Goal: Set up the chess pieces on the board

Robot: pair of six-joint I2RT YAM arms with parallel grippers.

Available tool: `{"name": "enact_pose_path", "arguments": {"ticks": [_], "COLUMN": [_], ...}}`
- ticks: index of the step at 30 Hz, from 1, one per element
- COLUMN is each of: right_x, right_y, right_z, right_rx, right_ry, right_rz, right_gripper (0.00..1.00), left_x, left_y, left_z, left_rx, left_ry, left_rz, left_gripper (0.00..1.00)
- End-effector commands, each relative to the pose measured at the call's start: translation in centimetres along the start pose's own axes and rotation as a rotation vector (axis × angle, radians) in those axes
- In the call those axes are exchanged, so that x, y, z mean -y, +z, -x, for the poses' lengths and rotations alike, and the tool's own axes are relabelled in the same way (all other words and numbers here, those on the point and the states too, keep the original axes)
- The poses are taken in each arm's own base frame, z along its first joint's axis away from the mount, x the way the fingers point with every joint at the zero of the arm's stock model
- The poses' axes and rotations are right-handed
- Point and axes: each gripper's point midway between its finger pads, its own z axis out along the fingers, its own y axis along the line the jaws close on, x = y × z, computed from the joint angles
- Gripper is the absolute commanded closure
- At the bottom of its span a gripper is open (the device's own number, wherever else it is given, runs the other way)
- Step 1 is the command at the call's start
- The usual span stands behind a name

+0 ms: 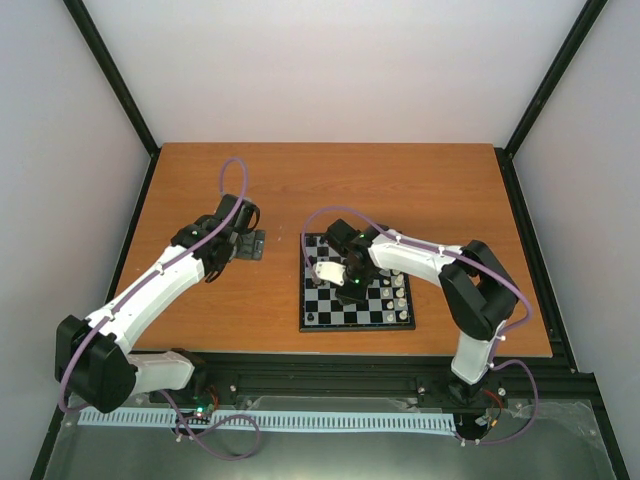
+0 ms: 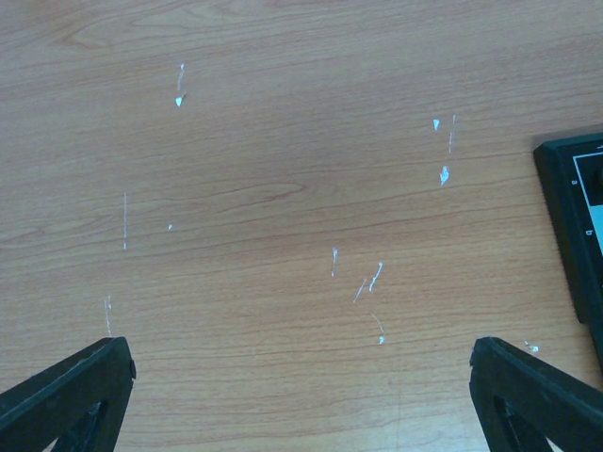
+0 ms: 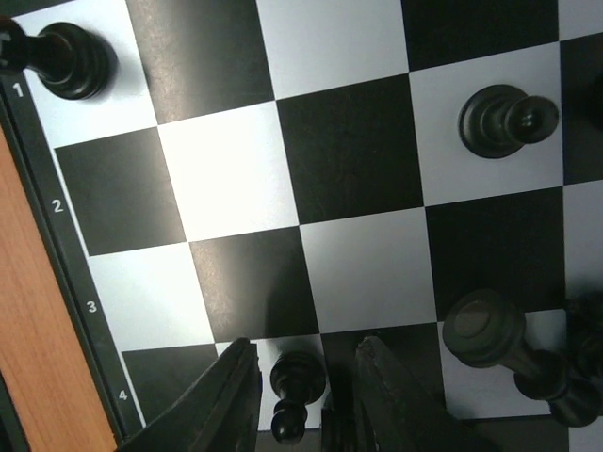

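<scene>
The board [image 1: 306,324] lies right of the table's centre, with white chess pieces [image 1: 400,296] along its right side and black ones on its left. My right gripper [image 1: 352,290] hovers low over the board. In the right wrist view it [image 3: 304,350] is open, its fingers standing either side of a black pawn [image 3: 294,388] with a gap on each side. The pawn stands upright on a light square. Other black pieces [image 3: 497,121] [image 3: 488,330] [image 3: 71,61] stand nearby. My left gripper [image 1: 255,245] [image 2: 301,358] is wide open over bare wood with nothing in it.
The board's black corner [image 2: 567,217] shows at the right edge of the left wrist view. The numbered border [image 3: 57,245] runs beside the wood at the left of the right wrist view. Walls enclose the table's back and sides.
</scene>
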Motion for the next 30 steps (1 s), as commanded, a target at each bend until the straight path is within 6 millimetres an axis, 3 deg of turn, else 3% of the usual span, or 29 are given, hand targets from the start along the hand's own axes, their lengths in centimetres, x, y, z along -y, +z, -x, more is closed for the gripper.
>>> {"name": "enact_pose_path", "arguments": {"ticks": [1,16,23,30], "right_x": [-0.5,-0.2,-0.2,-0.8], "right_y": [-1.5,-0.5,-0.5,-1.1], "right_z": [0.1,-1.6,-1.2,0.5], "right_rx": [0.026,-0.05,-0.036,0.01], "right_ry": [-0.018,-0.011,-0.011,-0.03], "right_rz": [-0.001,-0.011,-0.007,0.012], "right_gripper": [0.71,0.75,0.89,0.94], "left_x": [0.0,0.0,0.0,0.0], "left_y": [-0.6,-0.7,-0.7,-0.7], "left_z": [1.2,1.3,1.3,1.3], "left_rx": [0.026,0.026,0.026,0.026], "left_ry": [-0.002,-0.003,-0.002,-0.002], "left_rz": [-0.008,-0.009,-0.011,-0.013], "left_gripper": [0.0,0.0,0.0,0.0]}}
